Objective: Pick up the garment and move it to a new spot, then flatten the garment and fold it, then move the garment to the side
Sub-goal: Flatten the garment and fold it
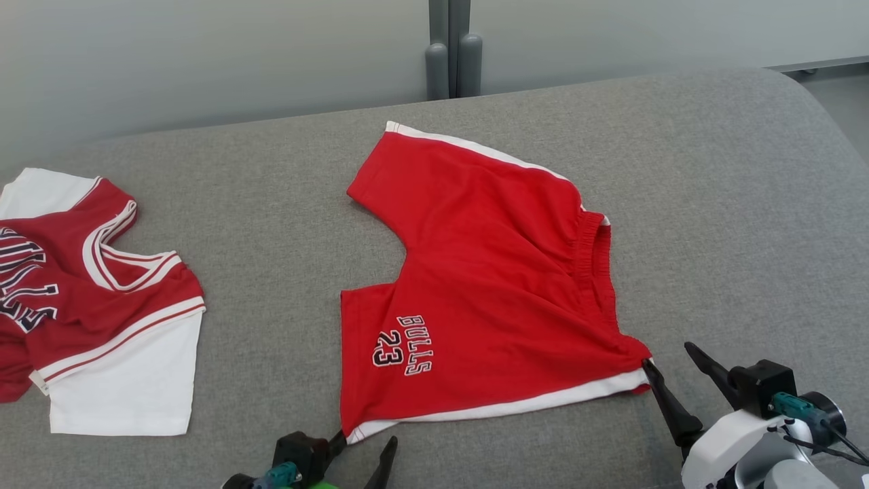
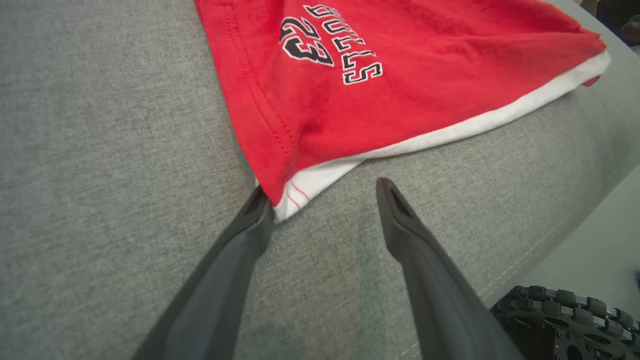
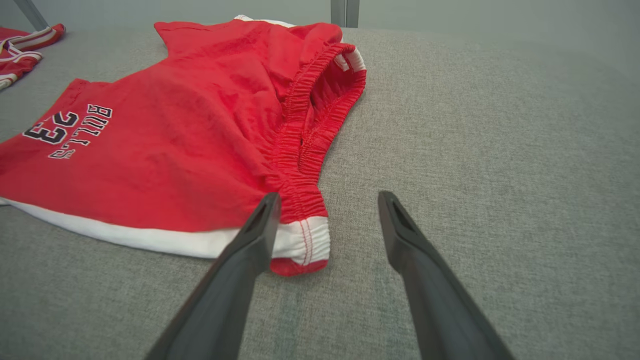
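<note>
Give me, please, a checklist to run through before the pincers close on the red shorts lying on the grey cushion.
1. Left pincer open: ok, jaws wide apart.
2. Right pincer open: ok, jaws wide apart.
3. Leg hem corner of the red fabric shorts centred in the left pincer: not ok, it sits against one finger.
4. Elastic waistband corner centred in the right pincer: not ok, it lies beside one finger.
5. Shorts flat on the grey fabric cushion: not ok, the waistband gapes and creases.
6. Red-and-white jersey clear of the shorts: ok, apart.
</note>
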Tool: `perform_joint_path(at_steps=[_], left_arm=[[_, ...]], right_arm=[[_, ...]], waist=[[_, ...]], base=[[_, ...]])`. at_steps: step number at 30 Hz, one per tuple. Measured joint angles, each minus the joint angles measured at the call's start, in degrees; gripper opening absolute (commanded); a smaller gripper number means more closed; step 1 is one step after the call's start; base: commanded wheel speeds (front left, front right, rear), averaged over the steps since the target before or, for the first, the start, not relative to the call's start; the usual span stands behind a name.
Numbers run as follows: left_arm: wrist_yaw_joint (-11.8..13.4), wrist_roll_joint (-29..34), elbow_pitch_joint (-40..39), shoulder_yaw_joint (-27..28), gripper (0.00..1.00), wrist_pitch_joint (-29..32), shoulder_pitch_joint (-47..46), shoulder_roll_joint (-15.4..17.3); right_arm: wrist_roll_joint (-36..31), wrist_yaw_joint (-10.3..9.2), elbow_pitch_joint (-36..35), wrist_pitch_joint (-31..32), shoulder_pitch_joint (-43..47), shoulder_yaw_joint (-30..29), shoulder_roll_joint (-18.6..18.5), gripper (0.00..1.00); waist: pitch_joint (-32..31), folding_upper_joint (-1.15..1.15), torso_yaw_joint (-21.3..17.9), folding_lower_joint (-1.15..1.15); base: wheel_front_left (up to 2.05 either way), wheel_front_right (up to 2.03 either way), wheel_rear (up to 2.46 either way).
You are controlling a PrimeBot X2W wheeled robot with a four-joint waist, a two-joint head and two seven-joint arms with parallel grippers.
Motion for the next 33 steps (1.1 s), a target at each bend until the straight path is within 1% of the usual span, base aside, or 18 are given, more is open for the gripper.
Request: perform_joint_path(at_steps=[2, 3, 4, 5, 6, 7, 8, 9, 14, 19, 22, 23, 27, 30, 32, 33], left_arm=[[-0.19, 0.37, 0.86, -0.45, 1.00, -0.60, -0.78, -0.03], [-0.20, 0.42, 1.22, -0.71, 0.95, -0.69, -1.12, -0.03], [-0.29, 0.49, 1.62, -0.98, 0.78, -0.81, -1.49, -0.03], [-0.53, 0.80, 2.14, -1.23, 0.55, -0.99, -1.87, -0.04], [-0.63, 1.05, 2.64, -1.38, 0.45, -1.03, -2.16, -0.07], [-0.64, 1.32, 2.96, -1.45, 0.26, -1.26, -2.37, -0.08], [-0.66, 1.35, 3.13, -1.47, 0.09, -1.41, -2.62, -0.09], [-0.67, 1.35, 3.30, -1.47, 0.00, -1.49, -2.86, -0.11], [-0.71, 1.55, 4.76, -1.64, 0.00, -2.50, -3.91, -0.24], [-0.88, 1.94, 5.52, -1.42, 0.00, -3.74, -4.69, -0.49], [0.00, 1.94, 6.48, 0.11, 0.00, -4.45, -5.16, -0.51], [0.46, 1.93, 6.67, 0.69, 0.00, -4.53, -5.21, -0.47], [1.76, 1.88, 7.34, 2.63, 0.00, -5.19, -5.29, -0.30], [1.92, 1.75, 8.15, 2.78, 0.00, -5.52, -5.32, -0.27], [1.92, 1.75, 8.37, 2.79, 0.00, -5.53, -5.34, -0.30], [1.92, 1.75, 8.46, 2.79, 0.00, -5.54, -5.34, -0.31]], right_arm=[[-0.01, 0.03, 0.49, 0.00, -0.66, 0.37, 0.01, 1.00], [-0.01, 0.21, 0.71, 0.00, -0.87, 0.58, 0.01, 1.00], [-0.01, 0.37, 0.93, 0.00, -1.07, 0.85, 0.02, 1.00], [-0.02, 0.45, 1.20, 0.00, -1.36, 1.13, 0.08, 1.00], [-0.08, 0.63, 1.44, 0.01, -1.65, 1.44, 0.09, 1.00], [-0.18, 0.85, 1.69, 0.02, -1.88, 1.85, 0.04, 1.00], [-0.54, 0.89, 2.02, 0.09, -2.11, 2.50, -0.10, 1.00], [-0.88, 1.25, 2.53, 0.18, -2.43, 3.11, -0.19, 1.00], [-1.80, 1.64, 4.88, 2.00, -3.65, 5.06, -0.54, 1.00], [-0.63, 1.80, 6.10, 2.04, -3.77, 4.17, -0.64, 1.00], [0.40, 1.92, 6.24, 2.03, -3.81, 3.92, -0.49, 1.00], [0.68, 2.33, 6.24, 2.03, -3.83, 4.05, -0.49, 1.00], [1.11, 2.38, 6.14, 2.03, -3.84, 5.11, -0.73, 1.00], [1.25, 2.89, 6.12, 2.20, -3.84, 6.21, -1.63, 1.00], [1.64, 2.89, 6.15, 2.31, -3.84, 7.10, -1.98, 1.00], [1.72, 2.89, 6.14, 2.38, -3.84, 7.43, -2.00, 0.98]], waist=[[0.09, 0.00, 0.11, 0.00], [0.14, 0.00, 0.17, 0.00], [0.18, 0.00, 0.23, 0.00], [0.24, 0.00, 0.27, 0.00], [0.28, 0.00, 0.31, 0.00], [0.34, 0.00, 0.34, 0.00], [0.39, 0.00, 0.36, 0.00], [0.44, 0.00, 0.38, 0.00], [0.66, 0.00, 0.60, 0.00], [0.81, 0.00, 1.52, 0.00], [0.93, 0.00, 2.09, 0.00], [0.98, 0.00, 2.25, 0.00], [1.03, 0.00, 2.55, 0.00], [0.99, 0.00, 2.65, 0.00], [0.93, 0.00, 2.67, 0.00], [0.90, 0.00, 2.67, 0.00]], base=[[0.00, 0.00, 0.00], [0.00, 0.00, 0.00], [0.00, 0.00, 0.00], [0.00, 0.00, 0.00], [0.00, 0.00, 0.00], [0.00, 0.00, 0.00], [0.00, 0.00, 0.00], [0.00, 0.00, 0.00], [0.00, 0.00, 0.00], [0.00, 0.00, 0.00], [0.00, 0.00, 0.00], [0.00, 0.00, 0.00], [0.00, 0.00, 0.00], [0.00, 0.00, 0.00], [0.00, 0.00, 0.00], [0.00, 0.00, 0.00]])
